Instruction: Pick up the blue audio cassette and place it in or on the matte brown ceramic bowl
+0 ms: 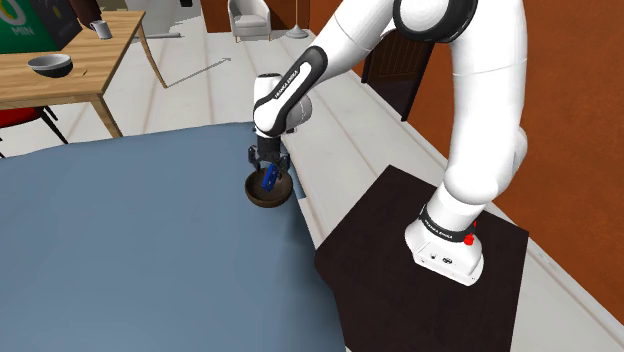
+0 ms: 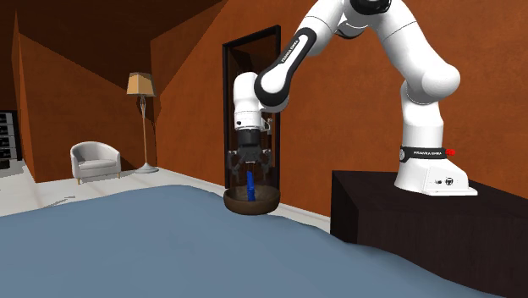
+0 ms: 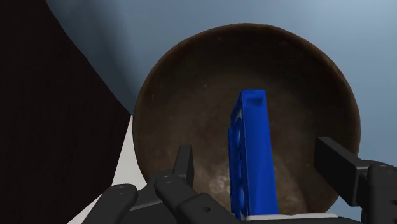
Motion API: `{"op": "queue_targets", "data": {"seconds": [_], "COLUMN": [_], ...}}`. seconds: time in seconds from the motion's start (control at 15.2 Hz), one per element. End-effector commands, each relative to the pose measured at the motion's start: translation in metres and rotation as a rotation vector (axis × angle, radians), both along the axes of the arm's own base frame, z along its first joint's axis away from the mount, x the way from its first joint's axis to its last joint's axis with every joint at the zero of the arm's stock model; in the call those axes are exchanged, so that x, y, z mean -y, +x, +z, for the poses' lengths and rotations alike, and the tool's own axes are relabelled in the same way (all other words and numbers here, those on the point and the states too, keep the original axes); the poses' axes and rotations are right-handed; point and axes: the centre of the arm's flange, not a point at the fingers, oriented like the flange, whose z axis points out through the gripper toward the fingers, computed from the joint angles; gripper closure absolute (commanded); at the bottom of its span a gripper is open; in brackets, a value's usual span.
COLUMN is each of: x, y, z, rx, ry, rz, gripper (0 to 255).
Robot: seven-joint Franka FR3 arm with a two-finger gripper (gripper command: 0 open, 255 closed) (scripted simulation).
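Fig. 1 | bowl (image 1: 251, 191) on tabletop (image 1: 130, 250), at the edge beside my stand (image 1: 380, 250) | cassette (image 3: 253, 153) on end inside bowl | my tool (image 1: 268, 165) directly above bowl, fingers either side of cassette, touching neither face
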Motion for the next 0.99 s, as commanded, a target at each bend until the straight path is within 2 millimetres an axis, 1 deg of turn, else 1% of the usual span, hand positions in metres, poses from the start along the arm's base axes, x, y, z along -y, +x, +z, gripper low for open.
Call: {"op": "queue_targets", "data": {"seconds": [0.0,0.13,0.33,0.4,0.92], "x": [0.0,0.0,0.007,0.009,0.009], "y": [0.0,0.0,0.003,0.004,0.004], "z": [0.0,-0.001,0.038,0.048,0.048], "rx": [-0.001,-0.001,-0.001,-0.001,-0.001], "ry": [0.0,0.0,0.0,0.0,0.0], "rz": [0.001,0.001,0.001,0.001,0.0], "gripper": [0,0,0,0,0]}}
